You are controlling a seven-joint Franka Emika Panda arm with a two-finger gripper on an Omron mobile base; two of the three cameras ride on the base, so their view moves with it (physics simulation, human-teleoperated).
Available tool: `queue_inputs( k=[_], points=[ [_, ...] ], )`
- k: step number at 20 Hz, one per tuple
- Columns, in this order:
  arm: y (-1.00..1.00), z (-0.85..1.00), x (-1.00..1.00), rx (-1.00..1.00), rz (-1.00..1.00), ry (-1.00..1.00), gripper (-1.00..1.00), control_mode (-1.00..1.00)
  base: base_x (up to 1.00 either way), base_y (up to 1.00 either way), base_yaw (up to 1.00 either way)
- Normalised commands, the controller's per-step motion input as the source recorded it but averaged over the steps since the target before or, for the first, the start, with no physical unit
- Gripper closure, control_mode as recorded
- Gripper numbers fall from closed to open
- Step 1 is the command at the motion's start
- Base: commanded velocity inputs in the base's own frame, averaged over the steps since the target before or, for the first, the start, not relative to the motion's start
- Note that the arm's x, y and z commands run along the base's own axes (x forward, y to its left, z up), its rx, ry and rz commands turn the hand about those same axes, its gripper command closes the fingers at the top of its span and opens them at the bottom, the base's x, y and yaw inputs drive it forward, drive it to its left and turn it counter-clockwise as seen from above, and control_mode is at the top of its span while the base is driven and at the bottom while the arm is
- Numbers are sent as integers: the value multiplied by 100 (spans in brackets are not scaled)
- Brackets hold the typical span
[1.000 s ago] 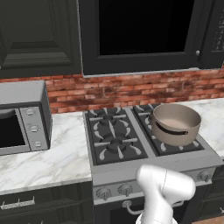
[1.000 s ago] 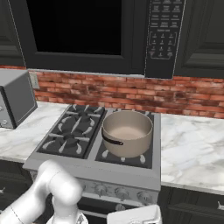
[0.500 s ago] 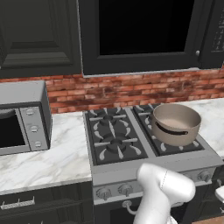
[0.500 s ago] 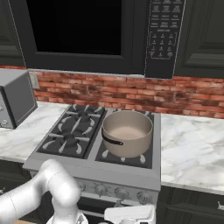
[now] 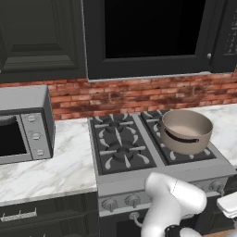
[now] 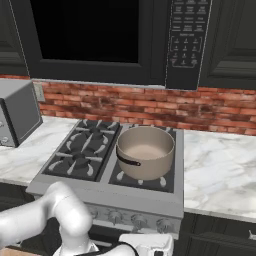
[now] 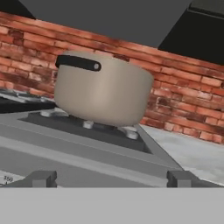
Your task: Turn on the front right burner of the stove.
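The stove (image 5: 162, 178) has a black four-burner cooktop and small silver knobs (image 6: 136, 219) along its front panel. A beige pot (image 5: 185, 130) sits over the right side and covers most of the front right burner (image 6: 122, 176); only the burner's front prongs show. My gripper (image 7: 113, 179) is open, its two dark tips far apart with nothing between them. It is low in front of the stove's right front edge, looking up at the pot (image 7: 100, 89). The white hand (image 6: 150, 245) hangs just below the knob row.
A grey countertop oven (image 5: 23, 125) stands on the marble counter (image 5: 55, 166) left of the stove. More marble counter (image 6: 220, 170) lies to its right. A black microwave panel (image 6: 185, 40) hangs above, with a brick wall (image 6: 210, 107) behind.
The white hand has come into the left base view at its right edge and slid slightly left in the right base view. Stove and pot are unmoved.
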Motion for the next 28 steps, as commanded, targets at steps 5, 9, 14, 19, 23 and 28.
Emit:
queue_inputs(
  k=[5,9,14,19,23,28],
  points=[
    [-25,-27,13,1,0,0,-100,-100,0,0,0],
    [-31,-30,0,0,0,0,-100,-100,0,0,0],
    [-18,-25,0,1,0,0,-100,-100,0,0,0],
    [-9,-22,8,1,0,0,-100,-100,0,0,0],
    [-3,-6,6,4,0,0,-100,-100,0,0,0],
    [0,0,14,6,-1,0,-100,-100,0,0,0]
  ],
)
